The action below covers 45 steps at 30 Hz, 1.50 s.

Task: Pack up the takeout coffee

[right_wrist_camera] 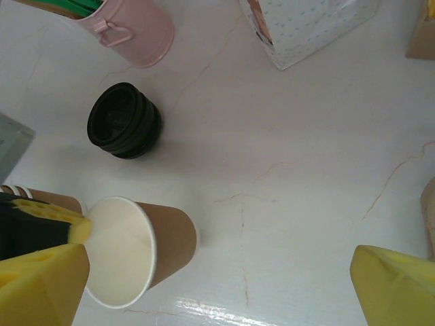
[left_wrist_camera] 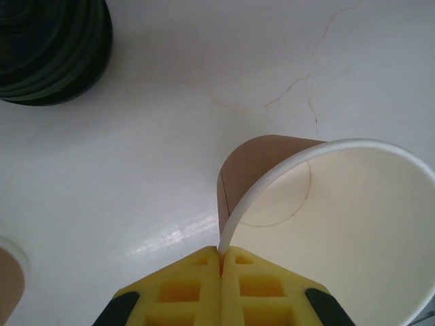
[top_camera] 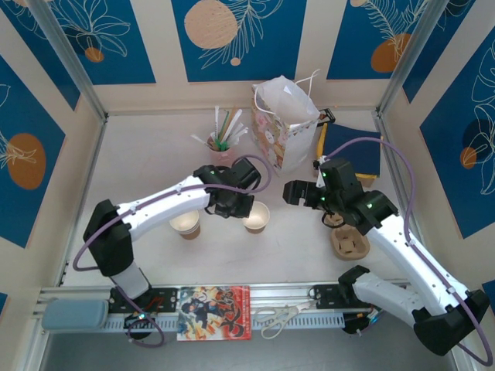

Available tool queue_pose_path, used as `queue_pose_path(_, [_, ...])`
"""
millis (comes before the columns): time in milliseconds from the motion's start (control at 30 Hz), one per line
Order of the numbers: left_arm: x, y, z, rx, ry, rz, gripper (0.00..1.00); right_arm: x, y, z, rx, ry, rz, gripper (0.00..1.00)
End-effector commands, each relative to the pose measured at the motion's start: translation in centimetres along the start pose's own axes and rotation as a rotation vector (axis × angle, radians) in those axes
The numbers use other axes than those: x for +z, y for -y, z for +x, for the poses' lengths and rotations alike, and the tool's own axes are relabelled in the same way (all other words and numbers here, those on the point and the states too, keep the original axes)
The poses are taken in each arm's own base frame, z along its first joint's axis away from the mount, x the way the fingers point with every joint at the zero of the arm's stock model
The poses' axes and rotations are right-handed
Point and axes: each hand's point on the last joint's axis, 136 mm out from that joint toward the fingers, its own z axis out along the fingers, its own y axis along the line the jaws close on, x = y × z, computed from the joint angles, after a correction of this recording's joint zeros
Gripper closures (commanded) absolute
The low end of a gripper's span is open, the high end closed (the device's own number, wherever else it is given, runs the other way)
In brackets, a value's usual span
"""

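Left gripper (left_wrist_camera: 221, 261) pinching the near rim of the cup (left_wrist_camera: 340, 224), which I see just ahead of its fingers; right gripper (right_wrist_camera: 219, 282) spread wide, not touching it.

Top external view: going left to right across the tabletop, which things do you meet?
First paper cup → pink cup of straws → second paper cup → gift bag → cardboard cup carrier.
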Motion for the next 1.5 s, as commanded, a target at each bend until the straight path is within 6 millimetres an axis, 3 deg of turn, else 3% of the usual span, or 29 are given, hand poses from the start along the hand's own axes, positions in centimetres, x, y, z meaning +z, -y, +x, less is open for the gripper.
queue_pose_path(0, [0.9, 0.9, 0.3, 0.000, -0.024, 0.026, 1.00, 0.0, 0.7, 0.8, 0.021, -0.023, 0.011, 0.01])
queue_pose_path(433, [2.9, -0.2, 1.8, -0.007, -0.089, -0.018, 1.00, 0.8, 0.4, 0.4, 0.026, -0.040, -0.005, 0.01])
queue_pose_path(700, [3.2, -0.3, 2.0, -0.006, -0.096, -0.018, 0.92, 0.9, 0.3, 0.6, 0.029, -0.050, -0.009, 0.01])
queue_pose_path(967, [2.4, -0.3, 1.8, -0.010, -0.081, -0.009, 0.75, 0.6, -0.1, 0.7, 0.027, -0.047, -0.029, 0.01])
queue_pose_path(1167, [0.8, -0.6, 0.8, -0.010, -0.044, -0.016, 0.50, 0.3, -0.8, 0.9, 0.013, -0.051, -0.054, 0.01])
queue_pose_path(1467, [-0.7, -2.0, -1.2, -0.043, 0.005, -0.015, 0.28, 0.3, -2.8, 0.9, -0.066, -0.019, -0.087, 0.01])
